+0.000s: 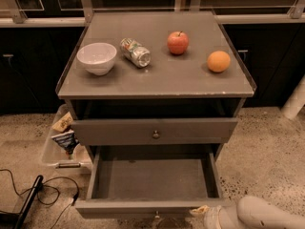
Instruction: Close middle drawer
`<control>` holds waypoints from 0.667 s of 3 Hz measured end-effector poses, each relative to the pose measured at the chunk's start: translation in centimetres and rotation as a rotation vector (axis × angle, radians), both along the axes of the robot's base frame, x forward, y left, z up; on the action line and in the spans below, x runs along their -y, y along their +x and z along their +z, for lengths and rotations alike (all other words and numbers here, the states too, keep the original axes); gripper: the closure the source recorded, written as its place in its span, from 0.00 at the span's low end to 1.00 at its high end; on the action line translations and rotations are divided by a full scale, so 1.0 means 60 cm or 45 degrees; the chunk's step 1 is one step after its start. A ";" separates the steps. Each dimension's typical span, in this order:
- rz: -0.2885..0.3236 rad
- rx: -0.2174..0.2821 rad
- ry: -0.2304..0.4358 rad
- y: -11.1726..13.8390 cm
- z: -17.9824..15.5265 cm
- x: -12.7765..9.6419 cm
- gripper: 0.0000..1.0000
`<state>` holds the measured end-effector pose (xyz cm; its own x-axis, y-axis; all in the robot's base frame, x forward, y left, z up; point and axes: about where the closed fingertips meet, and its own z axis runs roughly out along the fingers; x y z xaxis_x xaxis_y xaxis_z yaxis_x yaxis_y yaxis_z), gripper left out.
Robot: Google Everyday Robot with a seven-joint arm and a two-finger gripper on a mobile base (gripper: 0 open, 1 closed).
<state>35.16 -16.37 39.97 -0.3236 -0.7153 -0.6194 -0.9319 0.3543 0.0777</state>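
The middle drawer [152,178] is pulled far out and is empty inside. Its grey front [143,207] lies near the bottom edge of the camera view, and its small knob [156,217] just shows. The upper drawer front [155,130], with a round metal knob, sits above it and is nearly in. The lowest drawer is hidden under the open one. My gripper [204,213] is at the bottom right, right at the right end of the open drawer's front. The white arm [267,216] runs off to the right.
On the cabinet top [157,80] are a white bowl [96,57], a lying can [135,52], a red apple [177,42] and an orange [218,61]. A plastic bin with snack bags [62,137] and a black cable [28,199] lie on the floor at the left. A white post [295,99] stands at the right.
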 end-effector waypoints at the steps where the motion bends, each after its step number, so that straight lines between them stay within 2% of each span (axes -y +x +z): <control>1: 0.000 0.000 0.000 -0.003 0.000 0.000 0.19; 2: -0.001 0.022 0.009 0.084 0.013 -0.015 0.42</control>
<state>40.18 -15.49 40.76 -0.3130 -0.7106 -0.6302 -0.9330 0.3542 0.0640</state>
